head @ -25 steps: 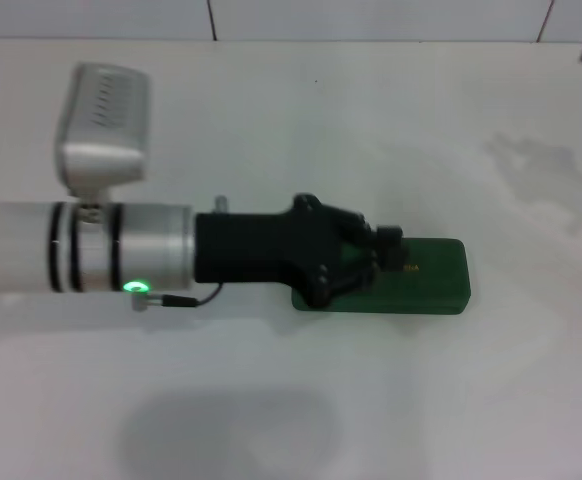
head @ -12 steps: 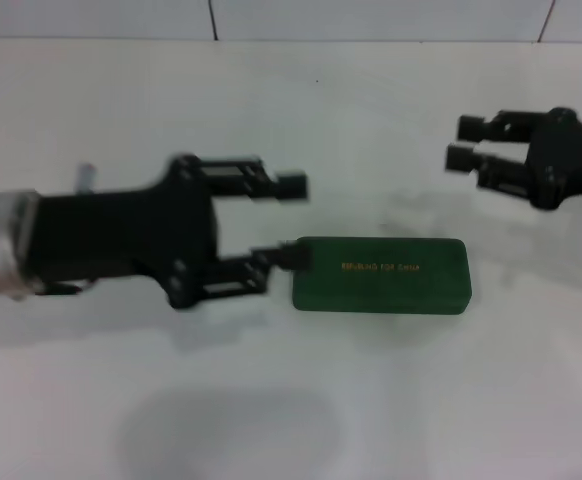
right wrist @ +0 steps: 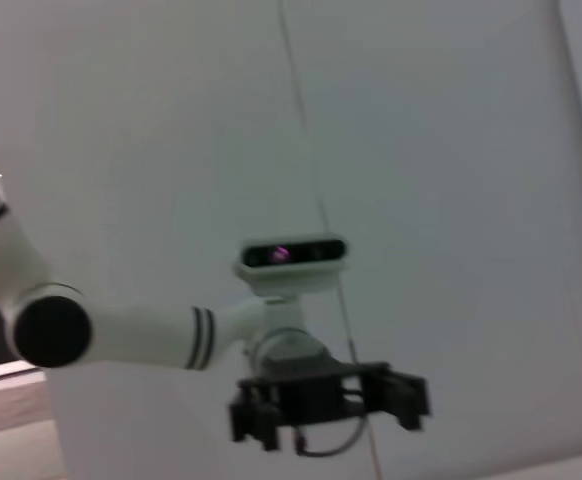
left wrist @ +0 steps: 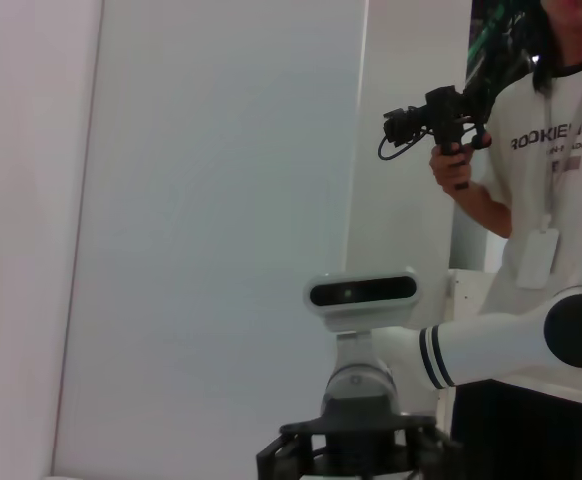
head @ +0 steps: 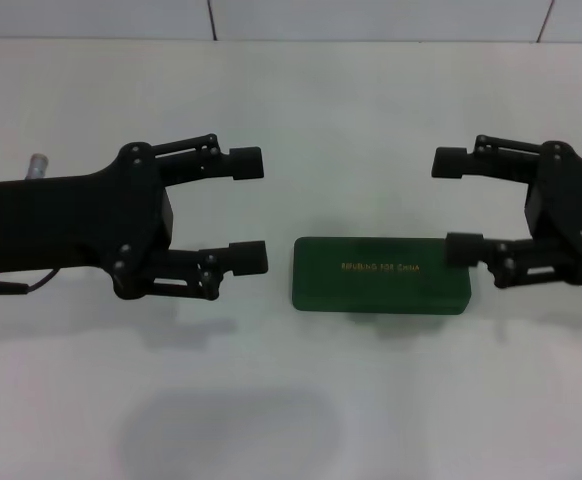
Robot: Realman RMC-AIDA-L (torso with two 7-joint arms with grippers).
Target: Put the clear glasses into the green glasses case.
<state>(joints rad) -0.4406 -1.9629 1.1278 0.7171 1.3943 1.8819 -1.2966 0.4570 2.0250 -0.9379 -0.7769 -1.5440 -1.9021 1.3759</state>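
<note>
The green glasses case (head: 381, 274) lies shut and flat on the white table, gold lettering facing up. My left gripper (head: 249, 210) hovers just left of the case, fingers spread open and holding nothing. Opposite it, my right gripper (head: 456, 205) is open too and empty, its lower fingertip (head: 463, 248) close to the case's right end. The clear glasses are out of view in every frame. The left wrist view shows only the right arm's gripper (left wrist: 359, 455) farther off; the right wrist view shows the left arm's gripper (right wrist: 328, 400).
White table (head: 291, 400) stretches all around the case, with a tiled wall line at the back. In the left wrist view a person (left wrist: 551, 180) stands behind the robot holding a camera rig (left wrist: 441, 115).
My left gripper pulled back leftward off the case's left end and opened. My right gripper came in from the right edge and now sits beside the case's right end.
</note>
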